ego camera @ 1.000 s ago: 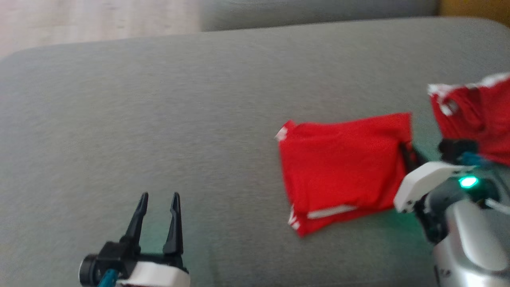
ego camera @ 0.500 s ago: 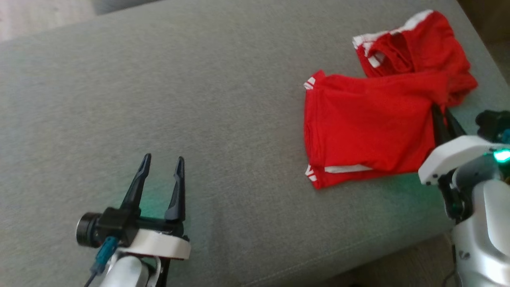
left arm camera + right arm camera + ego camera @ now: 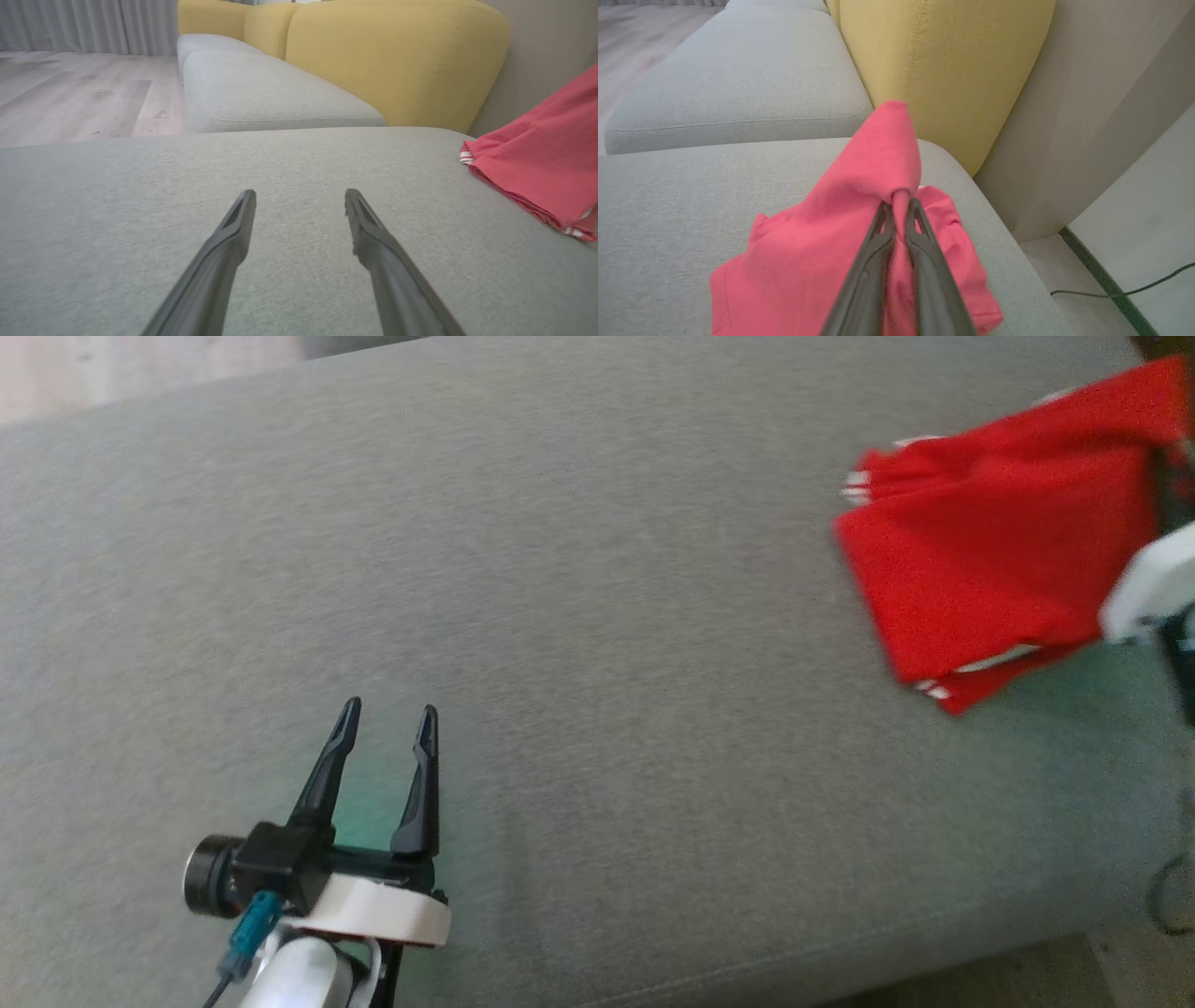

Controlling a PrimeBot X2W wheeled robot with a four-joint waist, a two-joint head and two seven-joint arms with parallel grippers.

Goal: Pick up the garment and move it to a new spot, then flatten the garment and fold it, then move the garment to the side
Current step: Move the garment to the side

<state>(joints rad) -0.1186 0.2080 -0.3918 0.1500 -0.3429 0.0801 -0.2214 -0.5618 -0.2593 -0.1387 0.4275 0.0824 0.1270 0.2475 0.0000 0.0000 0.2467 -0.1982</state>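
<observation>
The red garment (image 3: 980,560) sits near the far right corner of the grey seat cushion (image 3: 560,569). It looks already folded into a rough rectangle, with white trim showing along its near edge. From the head view it is smeared by motion, so I would only guess it is a sports shirt.

The right tool (image 3: 900,205) is closed down narrow on a pinch of the red cloth. A peak of fabric stands up past its fingertips, and the rest drapes back down onto the cushion beneath. Behind it are the yellow backrest (image 3: 934,70) and a pale wall. A cable (image 3: 1125,291) lies on the floor beyond the cushion's right edge.

The left tool (image 3: 387,723) hangs over the near left part of the cushion with its fingers spread wide and nothing between them, well apart from the garment.

To my eye this is the last step, moving the folded garment to the side. The next move calls for carrying it low toward the cushion's right edge so the layers stay stacked. A single pinch could let the fold slide open. After that, the garment wants to be set flat short of the edge, and the right tool opened and drawn clear.
</observation>
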